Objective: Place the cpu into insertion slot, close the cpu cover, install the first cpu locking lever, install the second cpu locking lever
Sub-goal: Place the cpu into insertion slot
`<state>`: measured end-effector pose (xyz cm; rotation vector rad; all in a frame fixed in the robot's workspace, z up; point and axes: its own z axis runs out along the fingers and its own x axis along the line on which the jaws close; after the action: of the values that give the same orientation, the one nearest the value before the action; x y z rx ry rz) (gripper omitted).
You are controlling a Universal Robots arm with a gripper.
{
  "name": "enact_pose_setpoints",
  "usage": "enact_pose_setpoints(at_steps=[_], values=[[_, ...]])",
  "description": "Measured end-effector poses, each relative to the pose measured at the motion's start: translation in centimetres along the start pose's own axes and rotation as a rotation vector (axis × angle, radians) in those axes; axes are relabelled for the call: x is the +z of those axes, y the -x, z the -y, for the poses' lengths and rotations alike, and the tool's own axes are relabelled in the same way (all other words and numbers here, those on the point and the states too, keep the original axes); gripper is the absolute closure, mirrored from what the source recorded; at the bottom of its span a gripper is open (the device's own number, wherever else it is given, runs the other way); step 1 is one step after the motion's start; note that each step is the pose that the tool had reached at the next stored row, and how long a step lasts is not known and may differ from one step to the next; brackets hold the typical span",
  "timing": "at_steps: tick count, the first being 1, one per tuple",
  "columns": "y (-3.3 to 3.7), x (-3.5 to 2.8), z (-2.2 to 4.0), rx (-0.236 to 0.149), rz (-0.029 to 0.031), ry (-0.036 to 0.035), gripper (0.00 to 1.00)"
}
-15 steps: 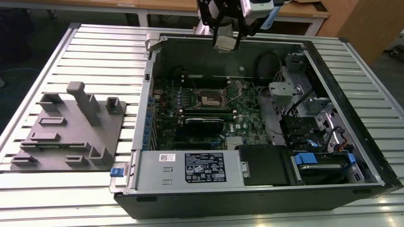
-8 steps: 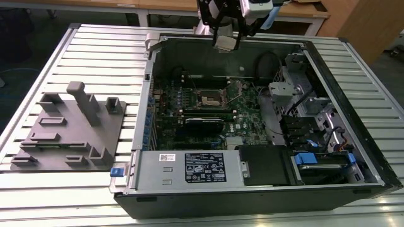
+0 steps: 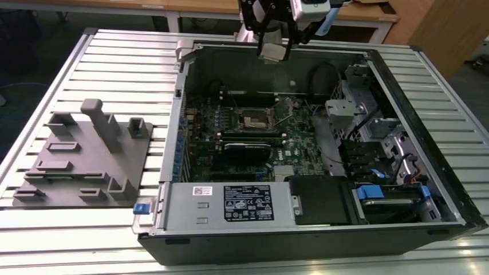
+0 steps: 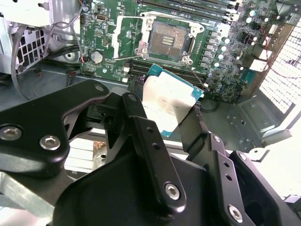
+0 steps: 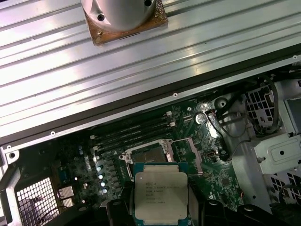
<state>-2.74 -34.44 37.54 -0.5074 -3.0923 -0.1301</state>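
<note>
Claw (image 4: 164,113) clamped on the cpu (image 5: 161,195) hangs over the computer case (image 3: 321,240), insertion slot (image 4: 168,40) uncovered.

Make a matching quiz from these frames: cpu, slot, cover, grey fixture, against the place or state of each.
1. cpu
2. slot
3. cover
4. grey fixture

A. swung open
B. on the table, at the exterior view's left
C. held in the gripper
D. empty, uncovered

Pairs: 1-C, 2-D, 3-A, 4-B
</note>
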Motion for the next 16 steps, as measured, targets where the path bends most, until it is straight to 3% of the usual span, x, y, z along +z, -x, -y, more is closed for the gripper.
enact_pose_setpoints(at_steps=[6,16], values=[[0.00,0.00,0.00,0.004,0.0003,0.0001,0.46],[0.00,0.01,0.00,0.056,0.0045,0.0011,0.46]])
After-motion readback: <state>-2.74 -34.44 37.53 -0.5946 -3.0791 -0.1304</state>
